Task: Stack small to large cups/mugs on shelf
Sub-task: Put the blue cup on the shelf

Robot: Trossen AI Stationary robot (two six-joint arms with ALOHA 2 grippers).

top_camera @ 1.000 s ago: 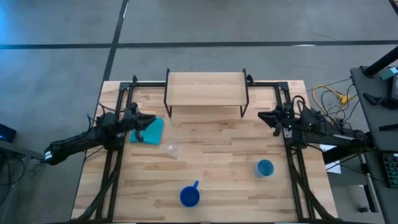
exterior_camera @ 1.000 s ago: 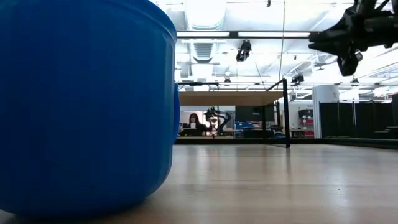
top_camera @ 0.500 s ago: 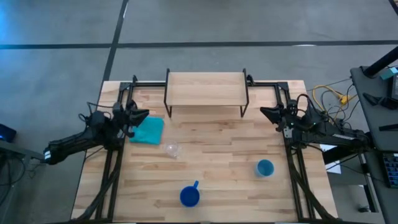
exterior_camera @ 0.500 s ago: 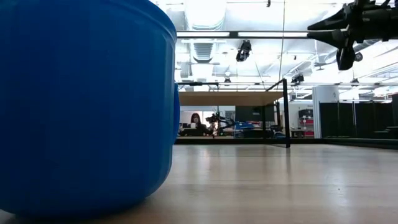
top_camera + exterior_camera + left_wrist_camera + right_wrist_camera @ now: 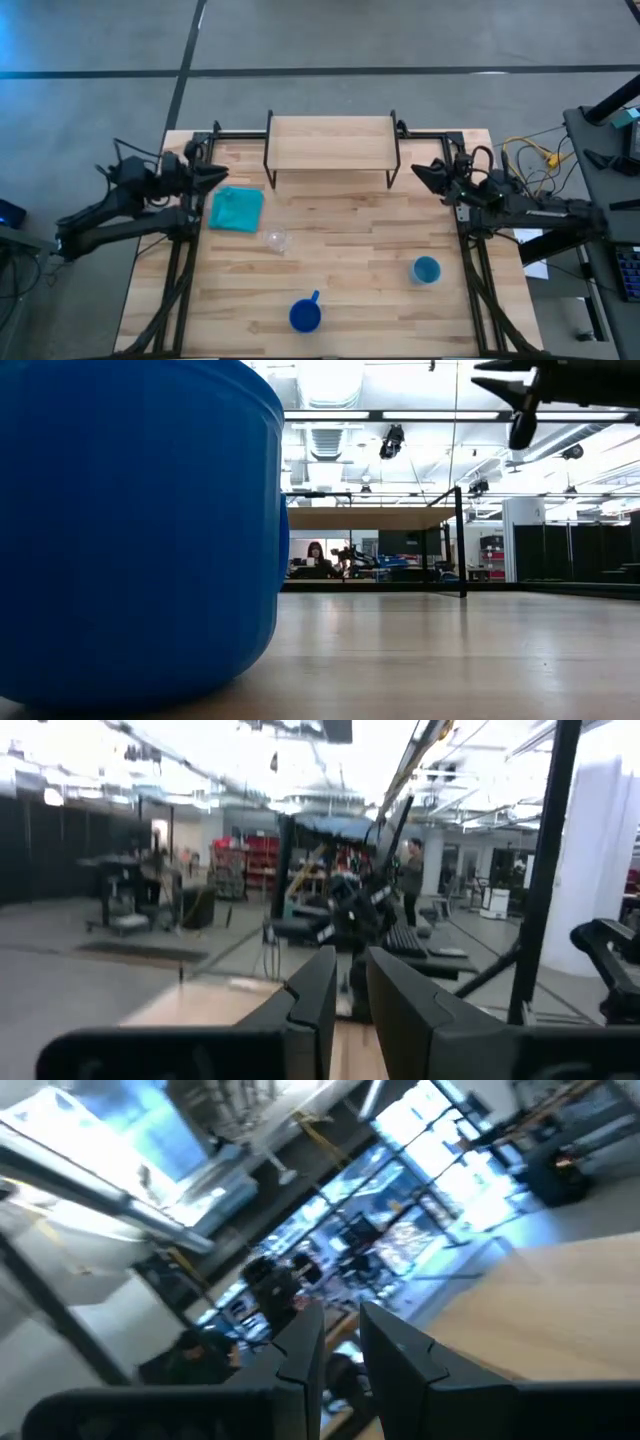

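The high view shows the small clear cup [image 5: 275,240] standing mid-table. The dark blue mug [image 5: 305,316] stands near the near edge with its handle toward the far right, and it fills the left of the low view [image 5: 130,530]. The light blue handleless cup [image 5: 426,270] stands to the right. The shelf [image 5: 330,143] stands on black legs at the far edge and has nothing on it. My left gripper [image 5: 218,175] hovers slightly open at the table's left, beyond the teal cloth. My right gripper [image 5: 420,172] hovers slightly open at the right, beside the shelf's right legs. Its fingers show raised in the low view [image 5: 510,385].
A teal cloth [image 5: 237,209] lies flat on the table left of the clear cup. Black frame rails [image 5: 190,250] run along both table sides. Cables [image 5: 530,155] and equipment sit off the right edge. Bare tabletop [image 5: 350,240] lies between the cups and the shelf.
My left gripper has drawn back from over the teal cloth, toward the table's left and far edge, leaving the cloth fully uncovered. My right gripper has risen and shifted slightly toward the shelf. The cups have not moved.
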